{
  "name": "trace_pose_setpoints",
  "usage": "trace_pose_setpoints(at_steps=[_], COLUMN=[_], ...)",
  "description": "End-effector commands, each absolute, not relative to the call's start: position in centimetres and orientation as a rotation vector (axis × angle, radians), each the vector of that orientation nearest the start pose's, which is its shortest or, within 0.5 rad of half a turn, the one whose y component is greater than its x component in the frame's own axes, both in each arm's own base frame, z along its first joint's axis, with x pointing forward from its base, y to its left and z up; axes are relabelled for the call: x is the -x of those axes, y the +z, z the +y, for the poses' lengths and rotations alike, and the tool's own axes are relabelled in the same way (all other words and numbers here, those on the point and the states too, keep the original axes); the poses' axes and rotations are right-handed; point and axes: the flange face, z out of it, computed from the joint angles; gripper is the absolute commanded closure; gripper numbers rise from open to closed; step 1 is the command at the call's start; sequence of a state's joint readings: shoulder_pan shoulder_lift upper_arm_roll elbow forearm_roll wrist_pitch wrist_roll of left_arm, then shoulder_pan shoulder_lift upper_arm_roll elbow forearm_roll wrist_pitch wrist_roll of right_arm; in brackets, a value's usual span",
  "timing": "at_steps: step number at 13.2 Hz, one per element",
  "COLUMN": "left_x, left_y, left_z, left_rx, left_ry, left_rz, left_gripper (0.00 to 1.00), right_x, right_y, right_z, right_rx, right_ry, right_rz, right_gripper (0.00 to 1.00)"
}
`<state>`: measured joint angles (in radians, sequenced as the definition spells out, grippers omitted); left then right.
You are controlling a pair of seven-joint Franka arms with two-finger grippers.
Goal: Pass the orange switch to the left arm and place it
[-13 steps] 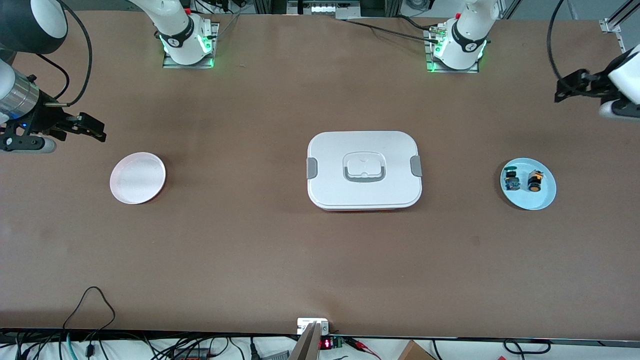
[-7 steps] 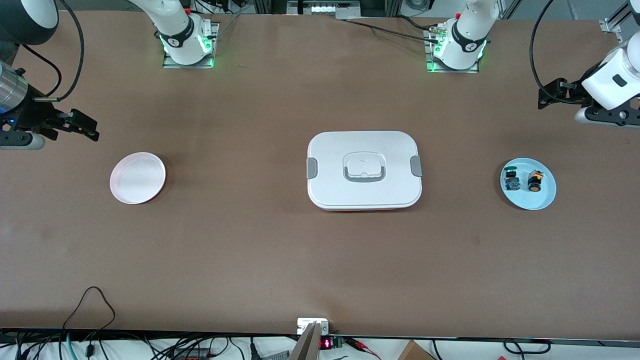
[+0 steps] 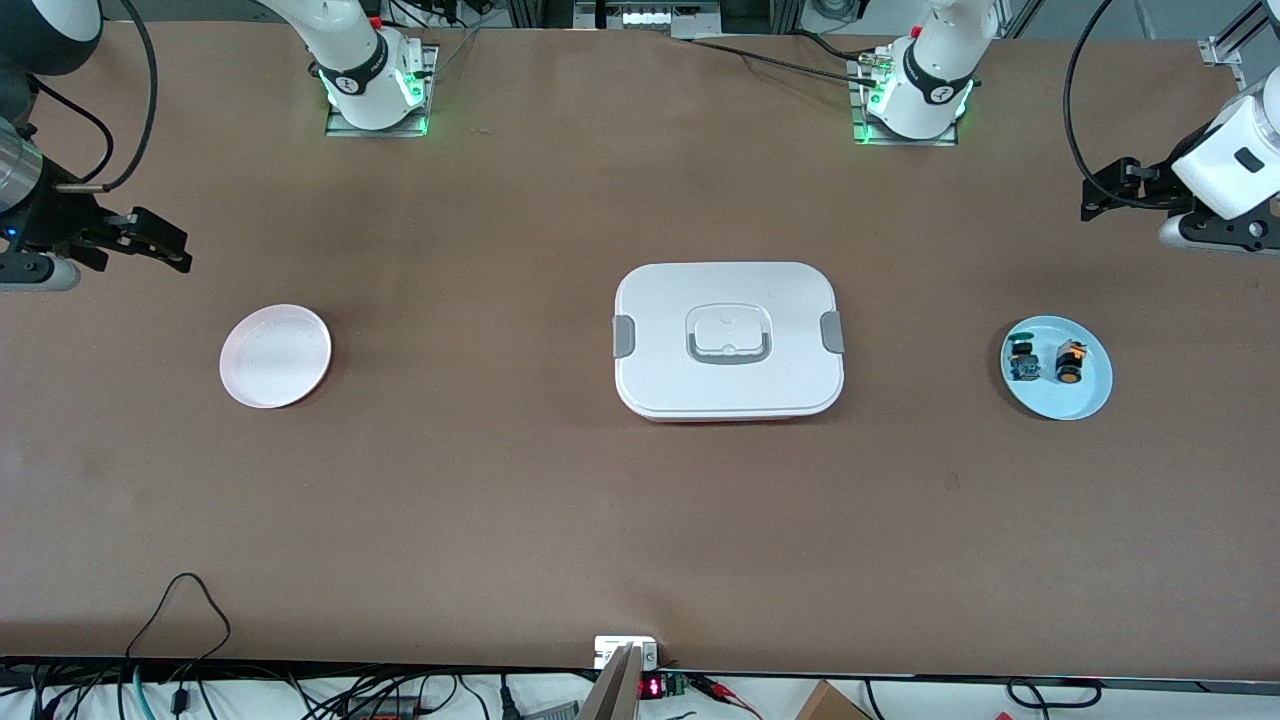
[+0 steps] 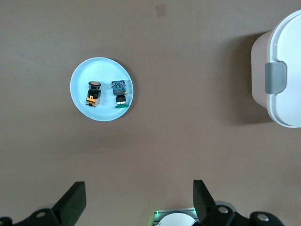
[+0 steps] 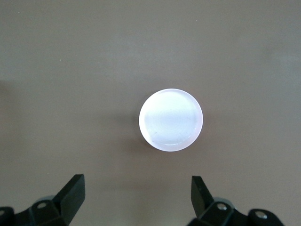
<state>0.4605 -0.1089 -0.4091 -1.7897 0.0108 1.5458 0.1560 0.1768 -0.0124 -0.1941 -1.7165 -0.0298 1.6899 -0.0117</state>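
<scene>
**Q:** On the table, where's the orange switch (image 3: 1070, 362)?

**A:** On the pale blue plate (image 3: 1090, 395) twd the left arm's end of the table, just beside a small blue-and-green component (image 3: 1022, 361). Both sit apart, not touching. In my left wrist view the switch (image 4: 93, 93) lies on the plate (image 4: 101, 75) w/ the blue-and-green part (image 4: 120, 93) next to it.

**Q:** Your grippers?

**A:** Left gripper (image 3: 1098, 197) is up in the air over bare table at the left arm's end, fingers (image 4: 71, 203) spread wide, nothing btwn them. Right gripper (image 3: 155, 240) hangs over bare table at the right arm's end, fingers (image 5: 70, 194) also spread, holding nothing.

**Q:** And the box?

**A:** White box (image 3: 728, 340) sits mid-table, lid on, grey clips at both ends, well apart from both plates. Its edge shows in my left wrist view (image 4: 282, 75).

**Q:** Anything under the right gripper's cam?

**A:** A pinkish-white plate (image 3: 275, 356) twd the right arm's end, nearer the front cam than my right gripper's spot; seen from the right wrist (image 5: 170, 119) it has nothing on it.
</scene>
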Motion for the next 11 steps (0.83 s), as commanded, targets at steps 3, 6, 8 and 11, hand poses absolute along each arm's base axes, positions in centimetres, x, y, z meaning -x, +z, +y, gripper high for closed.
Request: trace_pose_setpoints(at_steps=[3,6,8,11], left_x=[-52.3,-52.6,-52.9,-53.0], left_y=[57.8,58.1,58.0,58.2], left_z=[1.9,1.9,2.1,2.2], left_rx=[3.164,3.17,3.173,3.174], left_ry=[0.117,0.108,0.113,0.11], left_rz=[0.052,0.056,0.072,0.075], left_gripper=[0.0,0.0,0.0,0.0], right_x=[-55.6,-55.6,-55.6,-55.6], right_y=[58.4,58.6,58.8,58.8], right_z=[-0.7,-0.9,-0.9,-0.9], right_rx=[3.175,3.174,3.173,3.173], right_ry=[0.027,0.02,0.015,0.015], right_rz=[-0.017,-0.012,-0.012,-0.012], right_gripper=[0.0,0.0,0.0,0.0])
